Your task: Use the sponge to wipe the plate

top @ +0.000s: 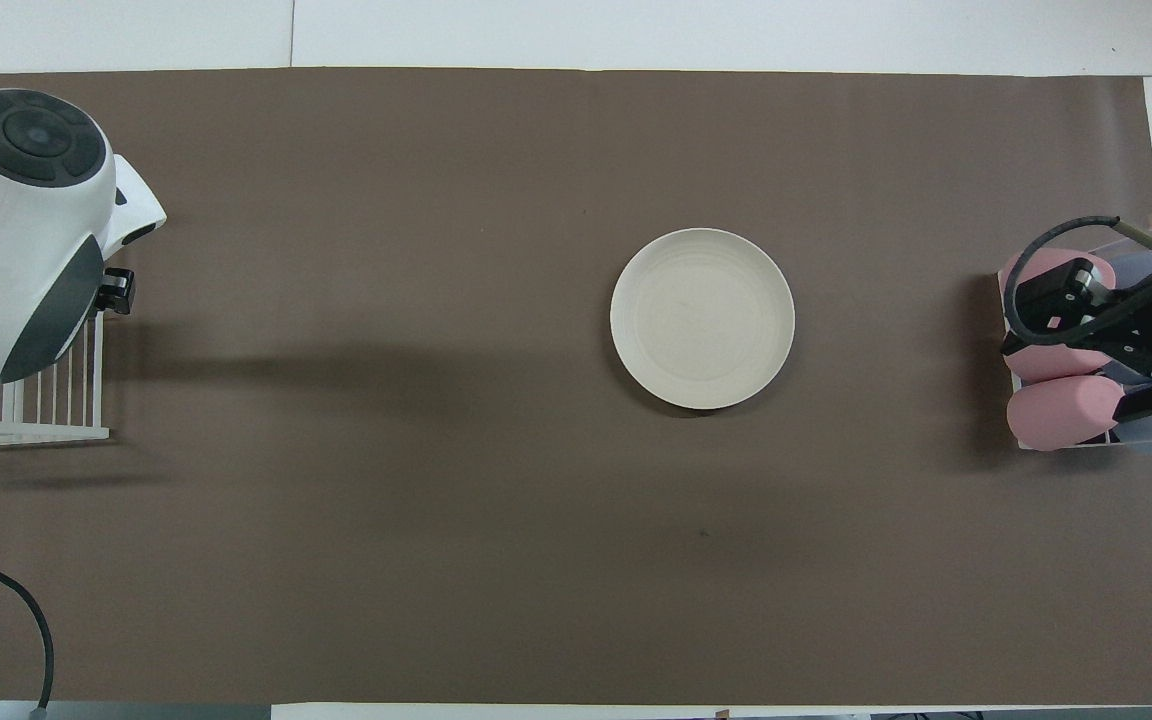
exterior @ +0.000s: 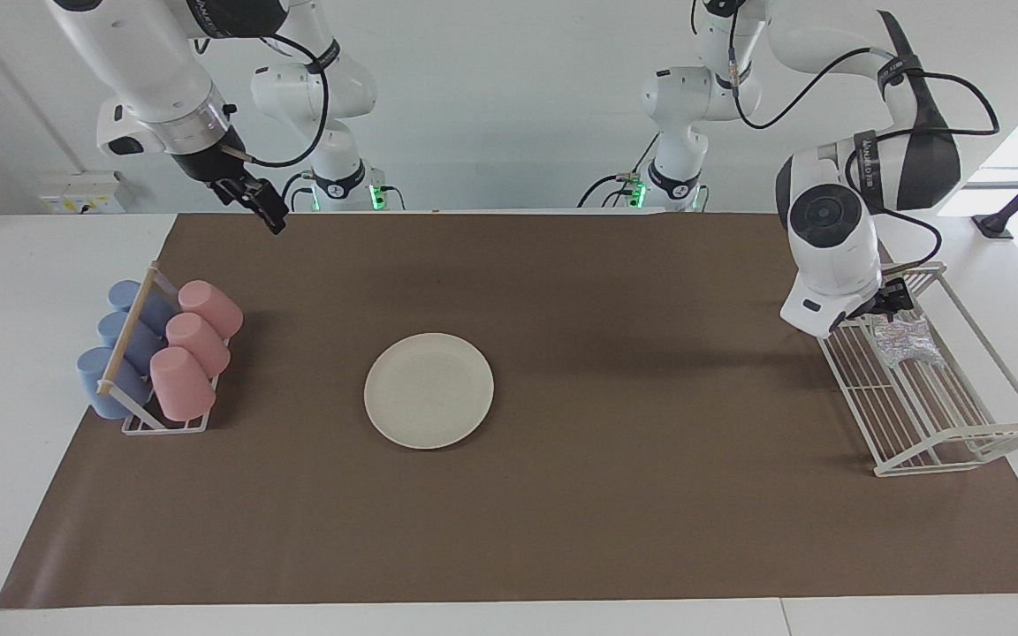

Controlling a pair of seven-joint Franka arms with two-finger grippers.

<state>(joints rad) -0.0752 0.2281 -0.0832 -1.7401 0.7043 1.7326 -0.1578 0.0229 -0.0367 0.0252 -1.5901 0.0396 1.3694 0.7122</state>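
**Left end effector hanging over the wire rack, sponge lying inside it**

The left end effector is hanging over the middle of the white wire rack's inner side, right beside the sponge, with the arm's white wrist housing covering most of it. Its fingers are standing released, gripping nothing, and whether they are touching the sponge cannot be told. The sponge, a small silvery glittery wad, is lying on the rack's wire floor in the half nearer to the robots. In the overhead view the left arm's wrist is covering the rack's farther half, so the sponge is not showing there.

The right end effector is hanging in the air over the rack of cups, above the right arm's end of the worktop. Its fingers are also standing released and empty, pointing down and slightly toward the middle of the mat.

The plate is lying flat on the mat, near the middle but somewhat toward the right arm's end, well apart from both end effectors and from the rack holding the sponge. It is sitting bare, with nothing on it.

Toward the right arm's end, a cup rack is holding pink cups and blue cups lying on their sides in two rows.
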